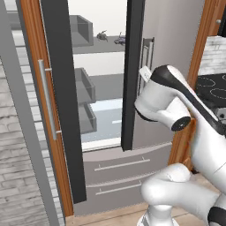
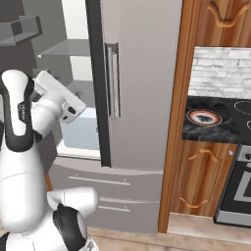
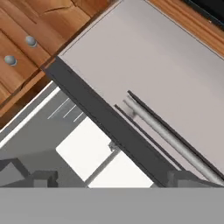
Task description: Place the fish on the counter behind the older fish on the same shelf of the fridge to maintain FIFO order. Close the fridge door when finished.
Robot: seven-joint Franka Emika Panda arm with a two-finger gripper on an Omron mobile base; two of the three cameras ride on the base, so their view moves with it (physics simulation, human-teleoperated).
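The fridge [image 1: 170,39] stands with its left door [image 1: 62,101] swung open and its right door [image 2: 142,88] shut. Two small dark fish lie on the top shelf [image 1: 95,47]: one fish [image 1: 102,36] further back and left, the other fish [image 1: 119,40] nearer the right door's edge. They look alike and I cannot tell which is the older. My gripper [image 3: 107,177] is open with nothing between its fingers. It hovers in front of the right door's inner edge, by the bar handle [image 3: 175,142]. The counter [image 2: 196,131] is to the right.
Grey door bins [image 1: 84,88] hang inside the open door. Drawers [image 1: 128,165] sit below the fridge opening. A round dish [image 2: 203,116] rests on the counter beside the stovetop [image 2: 242,110]. Wooden cabinets [image 2: 201,171] flank the fridge on the right.
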